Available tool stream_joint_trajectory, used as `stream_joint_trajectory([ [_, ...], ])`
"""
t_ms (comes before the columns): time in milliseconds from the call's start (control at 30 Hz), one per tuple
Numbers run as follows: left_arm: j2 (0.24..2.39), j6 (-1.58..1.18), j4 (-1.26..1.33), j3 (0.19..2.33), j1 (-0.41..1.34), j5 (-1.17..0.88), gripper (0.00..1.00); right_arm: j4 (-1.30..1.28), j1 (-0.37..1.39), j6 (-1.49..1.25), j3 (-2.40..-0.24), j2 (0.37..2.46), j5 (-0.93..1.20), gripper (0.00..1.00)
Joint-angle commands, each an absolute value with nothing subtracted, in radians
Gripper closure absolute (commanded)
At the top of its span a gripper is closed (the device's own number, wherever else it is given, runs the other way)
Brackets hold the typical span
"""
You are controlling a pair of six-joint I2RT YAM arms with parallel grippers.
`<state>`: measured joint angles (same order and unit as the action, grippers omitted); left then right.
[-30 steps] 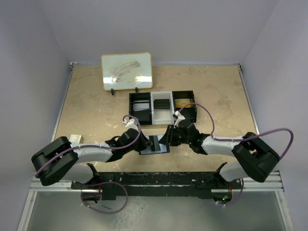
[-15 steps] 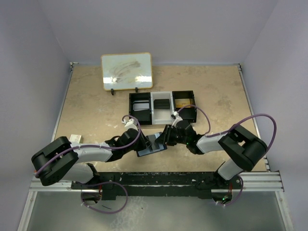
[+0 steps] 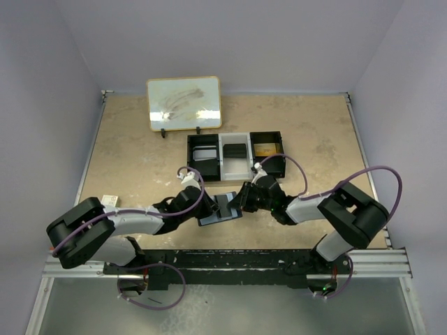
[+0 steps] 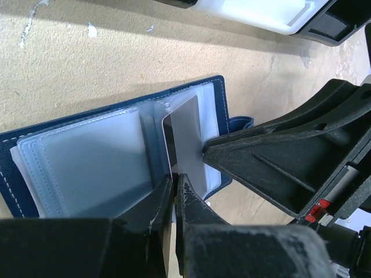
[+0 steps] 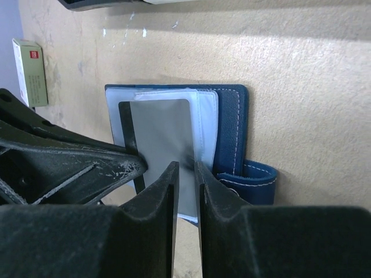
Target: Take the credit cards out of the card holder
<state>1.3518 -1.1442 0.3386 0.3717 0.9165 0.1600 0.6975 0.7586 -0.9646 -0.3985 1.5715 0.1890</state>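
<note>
on the beige table (image 3: 140, 160), in front of the black three-compartment tray (image 3: 190, 150), the navy card holder (image 5: 231, 127) lies open between the two arms. the left gripper (image 4: 175, 185) has its jaws pressed together at the edge of the clear sleeves, while the right gripper (image 5: 186, 174) shows a narrow gap at the edge of a grey card (image 5: 162, 133) sticking out of a sleeve; whether it clamps the card i cannot tell.

1 card holder (image 3: 222, 209), 1 card (image 5: 162, 130), 2 claws (image 4: 174, 186) (image 5: 186, 172)
</note>
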Motion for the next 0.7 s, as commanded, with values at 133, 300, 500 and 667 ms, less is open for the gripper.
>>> stream_joint_trajectory([
  [133, 1.251, -1.128, 0.239, 0.373, 0.917, 0.201, 1.00, 0.452, 0.764, -0.988, -0.341, 1.525, 0.077, 0.79],
  [300, 1.220, -1.111, 0.193, 0.368, 0.917, 0.207, 1.00, 0.433, 0.764, -0.977, -0.358, 1.517, 0.077, 0.78],
  [500, 1.222, -1.106, 0.194, 0.368, 0.917, 0.194, 1.00, 0.422, 0.764, -0.927, -0.391, 1.476, 0.082, 0.77],
  [667, 1.231, -1.102, 0.199, 0.375, 0.917, 0.190, 1.00, 0.450, 0.772, -0.869, -0.426, 1.386, 0.127, 0.73],
])
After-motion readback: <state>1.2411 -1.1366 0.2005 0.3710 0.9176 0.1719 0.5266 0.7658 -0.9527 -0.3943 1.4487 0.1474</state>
